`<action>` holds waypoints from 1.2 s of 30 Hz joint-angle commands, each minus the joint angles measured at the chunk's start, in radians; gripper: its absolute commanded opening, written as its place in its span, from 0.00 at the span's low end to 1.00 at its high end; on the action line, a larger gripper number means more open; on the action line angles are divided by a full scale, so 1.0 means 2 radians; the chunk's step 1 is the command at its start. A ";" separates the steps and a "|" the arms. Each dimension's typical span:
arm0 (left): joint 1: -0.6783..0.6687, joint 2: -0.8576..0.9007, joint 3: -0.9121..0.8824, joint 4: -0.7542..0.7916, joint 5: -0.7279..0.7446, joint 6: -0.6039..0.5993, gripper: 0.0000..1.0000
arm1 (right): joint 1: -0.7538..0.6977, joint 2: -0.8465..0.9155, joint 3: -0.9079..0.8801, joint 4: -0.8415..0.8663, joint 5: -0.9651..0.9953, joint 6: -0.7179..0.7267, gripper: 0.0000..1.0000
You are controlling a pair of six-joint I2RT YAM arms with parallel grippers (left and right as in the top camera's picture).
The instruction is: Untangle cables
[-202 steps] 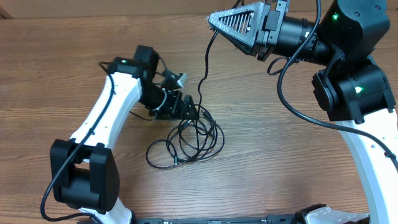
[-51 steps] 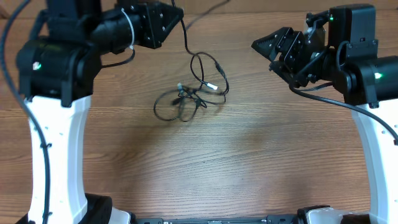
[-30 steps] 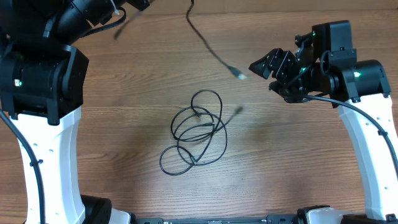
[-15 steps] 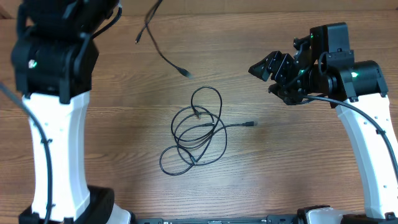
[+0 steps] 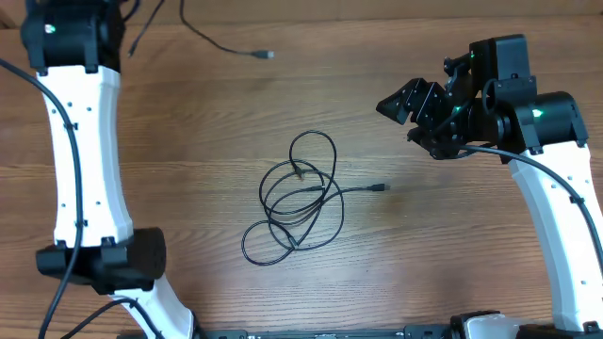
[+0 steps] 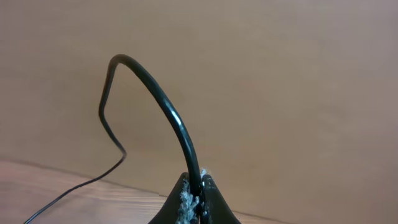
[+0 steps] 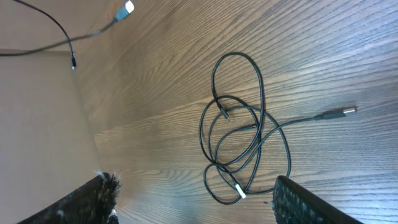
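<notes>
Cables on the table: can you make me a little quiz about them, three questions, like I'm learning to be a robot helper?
1. True or false: the right gripper is holding a cable.
2. Which gripper pinches the lifted cable? A) left B) right C) neither
3. Fill in the gap: the coiled cable lies on the ___.

Key:
1. False. Its jaws are wide open with nothing between them.
2. A. The left gripper is closed on it.
3. table
</notes>
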 commanded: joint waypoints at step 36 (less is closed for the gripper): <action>0.252 0.173 0.007 -0.102 0.011 0.084 0.99 | 0.000 0.000 -0.003 -0.029 0.031 -0.006 0.79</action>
